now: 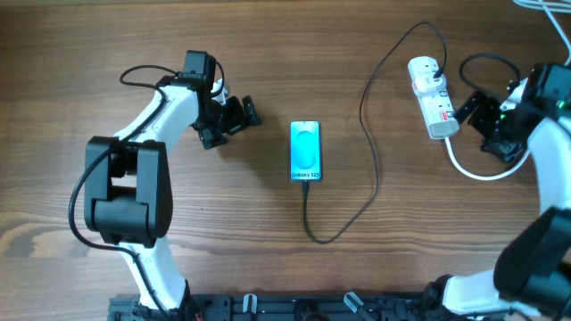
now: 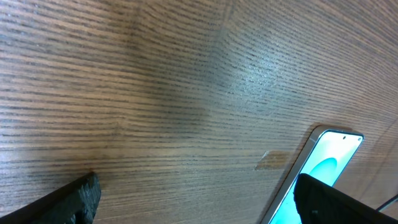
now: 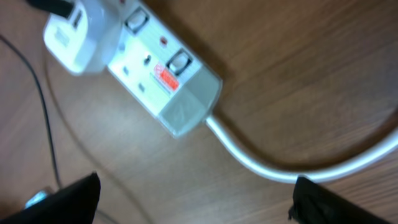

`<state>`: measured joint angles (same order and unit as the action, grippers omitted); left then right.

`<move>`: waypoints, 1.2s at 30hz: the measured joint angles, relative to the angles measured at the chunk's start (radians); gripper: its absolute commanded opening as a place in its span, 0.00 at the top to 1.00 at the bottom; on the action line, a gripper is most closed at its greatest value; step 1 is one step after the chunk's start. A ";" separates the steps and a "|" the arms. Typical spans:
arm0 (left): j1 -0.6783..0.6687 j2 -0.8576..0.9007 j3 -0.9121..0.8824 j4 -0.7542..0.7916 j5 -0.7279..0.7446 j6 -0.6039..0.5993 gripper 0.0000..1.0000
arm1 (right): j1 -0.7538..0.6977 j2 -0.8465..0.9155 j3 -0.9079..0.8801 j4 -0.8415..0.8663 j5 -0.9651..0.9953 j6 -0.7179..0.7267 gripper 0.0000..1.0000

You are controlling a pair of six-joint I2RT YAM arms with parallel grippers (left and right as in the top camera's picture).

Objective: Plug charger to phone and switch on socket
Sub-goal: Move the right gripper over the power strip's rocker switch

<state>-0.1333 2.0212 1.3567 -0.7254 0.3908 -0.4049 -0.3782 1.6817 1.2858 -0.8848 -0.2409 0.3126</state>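
**Both pincers wide, nothing held**

The left arm bends at the elbow and reaches inward. The left pincer [image 1: 230,127] is spread wide and empty, left of the phone [image 1: 305,152], which lies lit at the middle of the tabletop [image 1: 268,241]. The right arm bends in from the edge, and the right pincer [image 1: 477,120] gapes just beside the socket [image 1: 430,98], gripping nothing. The charger [image 1: 373,169] loops from the socket to the phone's near end.

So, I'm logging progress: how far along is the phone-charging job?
Done: the thin black cable appears plugged into the lit teal-screen smartphone. In hand: the open right gripper hovers beside the white oblong power strip. Left: its switch, state unreadable.
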 measured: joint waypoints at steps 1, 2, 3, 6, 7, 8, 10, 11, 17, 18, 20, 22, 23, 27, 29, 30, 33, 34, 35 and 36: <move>0.000 0.000 0.000 0.000 0.000 0.000 0.00 | -0.002 0.027 0.062 -0.039 -0.010 -0.012 0.00; 0.000 0.000 0.000 0.000 0.000 0.000 0.00 | -0.002 0.052 0.124 -0.091 -0.015 -0.023 0.00; 0.000 0.000 0.000 0.000 0.000 0.000 0.00 | -0.002 0.077 0.195 -0.118 -0.018 -0.032 0.00; 0.000 0.000 0.000 0.000 0.000 0.000 0.00 | -0.002 0.151 0.387 -0.216 -0.025 -0.059 0.00; 0.000 0.000 0.000 0.000 0.000 0.000 0.00 | -0.002 0.172 0.410 -0.215 -0.026 -0.066 0.00; 0.000 0.000 0.000 0.000 0.000 0.000 0.00 | -0.002 0.206 0.424 -0.210 -0.028 -0.071 0.00; 0.000 0.000 0.000 0.000 0.000 0.000 0.00 | -0.002 0.280 0.425 -0.192 -0.028 -0.077 0.00; 0.000 0.000 0.000 0.000 0.000 0.000 0.00 | -0.002 0.316 0.424 -0.175 -0.025 -0.080 0.00; 0.000 0.000 0.000 0.000 0.000 0.000 0.00 | -0.002 0.386 0.419 -0.084 0.018 -0.084 0.00; 0.000 0.000 0.000 0.000 0.000 0.000 0.00 | -0.002 0.386 0.418 -0.076 0.019 -0.084 0.00; 0.000 0.000 0.000 0.000 0.000 0.000 0.00 | -0.001 0.387 0.418 -0.055 0.024 -0.084 0.00; 0.000 0.000 0.000 0.000 0.000 0.000 0.00 | -0.002 0.387 0.418 -0.039 0.026 -0.084 0.00; 0.000 0.000 0.000 0.000 0.000 0.000 0.00 | -0.002 0.387 0.418 -0.019 0.029 -0.084 0.00; 0.000 0.000 0.000 0.000 0.000 0.000 0.00 | -0.002 0.396 0.418 0.021 0.033 -0.085 0.00; 0.000 0.000 0.000 0.000 0.000 0.000 0.00 | -0.001 0.407 0.418 0.025 0.033 -0.085 0.00; 0.000 0.000 0.000 0.000 0.000 0.000 0.00 | -0.001 0.414 0.418 0.027 0.033 -0.092 0.00; 0.000 0.000 0.000 0.000 0.000 0.000 0.00 | 0.000 0.452 0.410 0.035 0.036 -0.127 0.00; 0.000 0.000 0.000 0.000 0.000 0.000 0.00 | 0.002 0.463 0.399 0.034 0.043 -0.147 0.00; 0.000 0.000 0.000 0.000 0.000 0.000 0.00 | 0.006 0.473 0.388 0.035 0.064 -0.161 0.00; 0.000 0.000 0.000 0.000 0.000 0.000 0.00 | 0.011 0.479 0.381 0.038 0.085 -0.169 0.00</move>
<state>-0.1333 2.0212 1.3567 -0.7254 0.3908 -0.4053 -0.3672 2.1609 1.6665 -0.8471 -0.1555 0.1440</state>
